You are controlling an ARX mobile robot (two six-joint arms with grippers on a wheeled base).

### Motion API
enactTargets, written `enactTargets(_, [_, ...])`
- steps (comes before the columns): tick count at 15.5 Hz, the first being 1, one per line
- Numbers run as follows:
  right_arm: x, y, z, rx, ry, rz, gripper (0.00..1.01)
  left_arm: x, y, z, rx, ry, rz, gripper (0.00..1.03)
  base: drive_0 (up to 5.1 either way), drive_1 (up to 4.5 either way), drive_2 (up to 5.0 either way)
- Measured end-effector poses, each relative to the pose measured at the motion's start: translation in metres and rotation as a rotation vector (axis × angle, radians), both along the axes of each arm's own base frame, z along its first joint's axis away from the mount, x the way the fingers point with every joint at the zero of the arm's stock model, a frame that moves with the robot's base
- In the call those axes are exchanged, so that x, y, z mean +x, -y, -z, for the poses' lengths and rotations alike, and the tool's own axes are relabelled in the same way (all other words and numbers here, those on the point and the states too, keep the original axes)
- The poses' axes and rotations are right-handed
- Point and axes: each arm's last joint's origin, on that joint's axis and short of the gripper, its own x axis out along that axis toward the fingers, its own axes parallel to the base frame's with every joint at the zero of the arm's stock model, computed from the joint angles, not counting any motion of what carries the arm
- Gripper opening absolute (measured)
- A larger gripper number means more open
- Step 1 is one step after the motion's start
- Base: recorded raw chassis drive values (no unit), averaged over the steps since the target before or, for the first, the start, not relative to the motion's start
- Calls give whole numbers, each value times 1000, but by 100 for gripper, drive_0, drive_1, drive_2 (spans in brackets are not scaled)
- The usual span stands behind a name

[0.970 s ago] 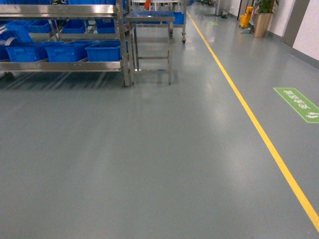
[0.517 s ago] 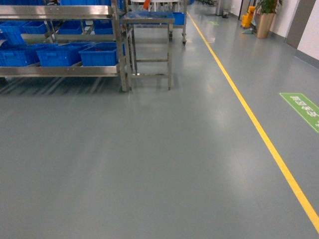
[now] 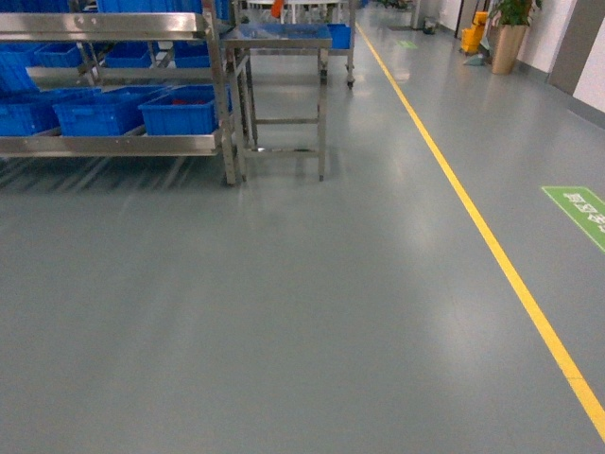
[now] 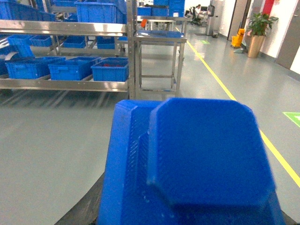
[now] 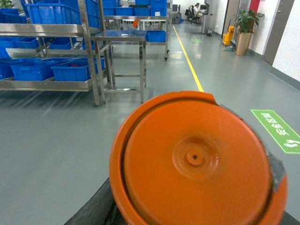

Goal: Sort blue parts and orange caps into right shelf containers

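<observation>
containers [image 3: 180,111] on steel shelf [image 3: 113,144], grey floor [image 3: 284,312]

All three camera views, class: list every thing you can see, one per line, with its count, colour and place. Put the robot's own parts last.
containers: several, bright blue, on the rack's shelves at upper left
rack: one, steel, upper left
small table: one, steel, right of the rack
floor line: one, yellow, running up the grey floor at right
floor sign: one, green, right edge
potted plant: one, green in a tan pot, far right
blue part: one, fills left wrist view
orange cap: one, fills right wrist view
grippers: hidden behind these
</observation>
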Motion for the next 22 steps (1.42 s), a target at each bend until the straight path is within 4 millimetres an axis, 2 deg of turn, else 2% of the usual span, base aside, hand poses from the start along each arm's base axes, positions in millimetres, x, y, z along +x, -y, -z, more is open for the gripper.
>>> enactTargets(22, [0, 0, 0, 0, -1, 0, 45, 0, 0, 0, 0, -2, 0, 43, 0, 423, -423])
